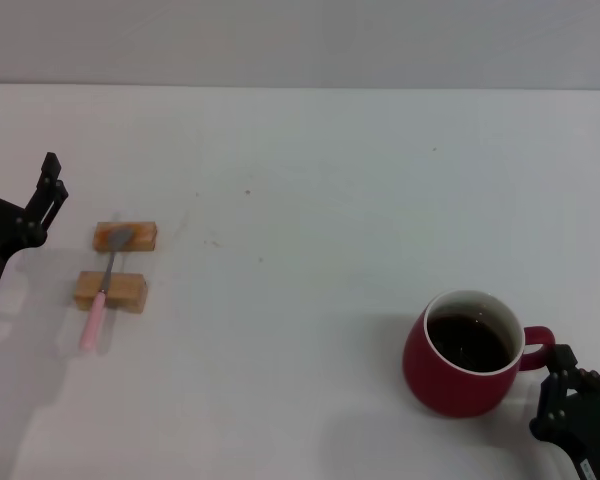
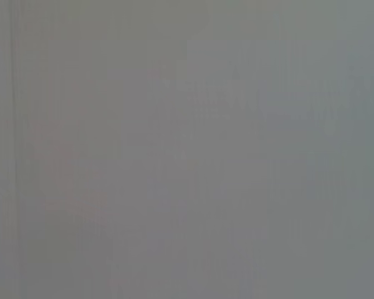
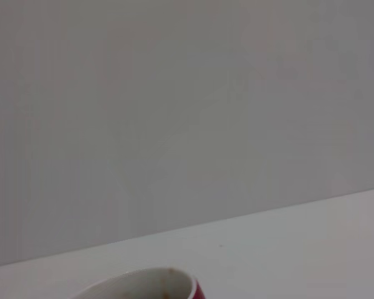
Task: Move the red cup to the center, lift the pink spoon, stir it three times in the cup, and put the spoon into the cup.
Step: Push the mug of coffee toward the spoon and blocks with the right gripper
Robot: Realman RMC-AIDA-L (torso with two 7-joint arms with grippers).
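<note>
Right pincer (image 1: pixel 563 372) beside red cup (image 1: pixel 466 353); no legible writing.

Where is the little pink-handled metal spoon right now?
In the head view, the pink spoon lies on the table's left side, bridging two tan wooden blocks, near the left gripper.

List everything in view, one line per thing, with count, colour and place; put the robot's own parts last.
red cup: one, dark red with white inside, holds dark liquid, near right of table.
pink spoon: one, grey bowl and pink handle, lying across the two blocks, left side.
wooden blocks: two, tan, left side, one behind the other.
table: one, white.
left gripper: black, far left edge, beside the blocks.
right gripper: black, near right corner, by the cup's handle.
</note>
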